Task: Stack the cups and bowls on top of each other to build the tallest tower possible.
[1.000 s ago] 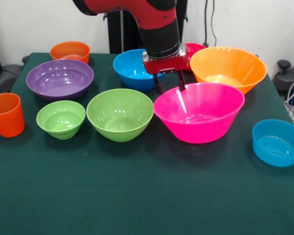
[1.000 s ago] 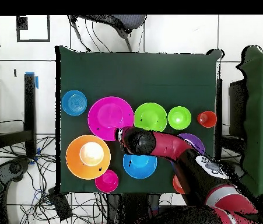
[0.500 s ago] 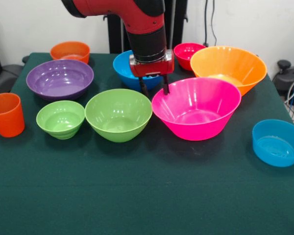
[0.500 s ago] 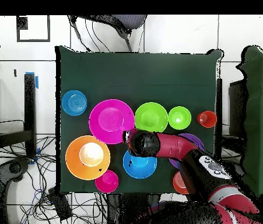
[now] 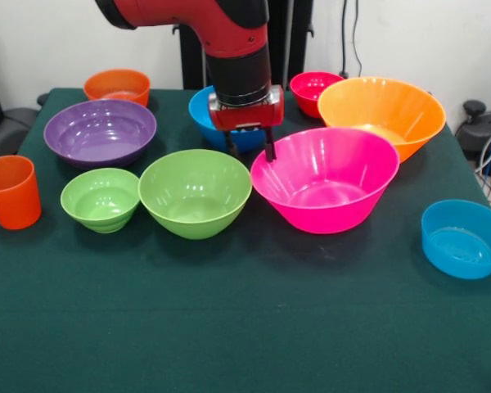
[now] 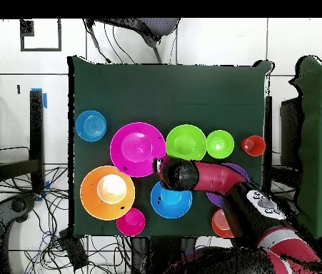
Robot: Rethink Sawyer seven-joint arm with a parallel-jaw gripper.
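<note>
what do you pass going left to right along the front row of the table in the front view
orange cup → small green bowl → medium green bowl → large pink bowl → small blue bowl

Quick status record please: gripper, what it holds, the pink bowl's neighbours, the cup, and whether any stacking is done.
gripper: at the far rim of the large pink bowl, jaws straddling the rim
held: nothing
pink bowl neighbours: medium green bowl close beside it; large orange bowl behind
cup: upright, alone at the table edge
stacking: none visible; every bowl sits separately
</note>
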